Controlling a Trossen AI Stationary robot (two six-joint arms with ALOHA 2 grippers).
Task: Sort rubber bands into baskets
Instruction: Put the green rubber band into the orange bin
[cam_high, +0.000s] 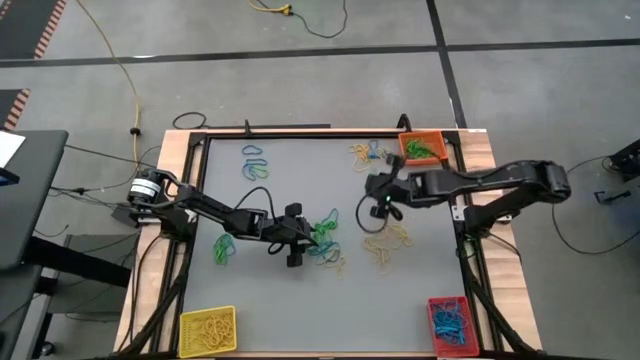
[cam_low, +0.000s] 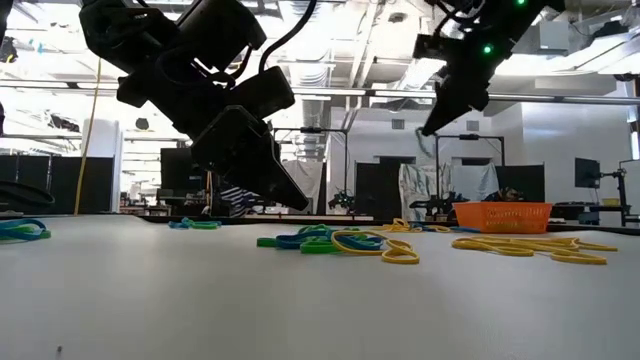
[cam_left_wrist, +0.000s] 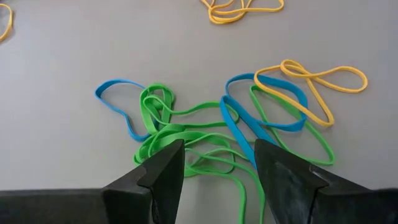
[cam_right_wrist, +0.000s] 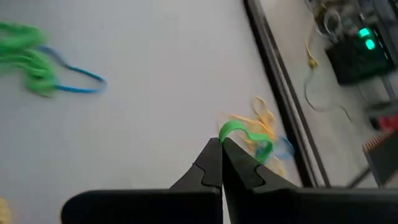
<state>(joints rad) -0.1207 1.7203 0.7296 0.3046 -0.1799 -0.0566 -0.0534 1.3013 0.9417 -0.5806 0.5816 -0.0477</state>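
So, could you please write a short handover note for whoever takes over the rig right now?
Left tool: open, low over the tangle of green and blue bands at mid-table, nothing gripped yet.
Right tool: shut on a green band, raised above the table near the orange basket.
Baskets: the orange basket at the far right corner holds green bands, the yellow basket at the near left holds yellow ones, the red basket at the near right holds blue ones.
Left to do: drop the held green band, then clear the loose bands, including the yellow bands right of centre and the blue and green ones at far left.
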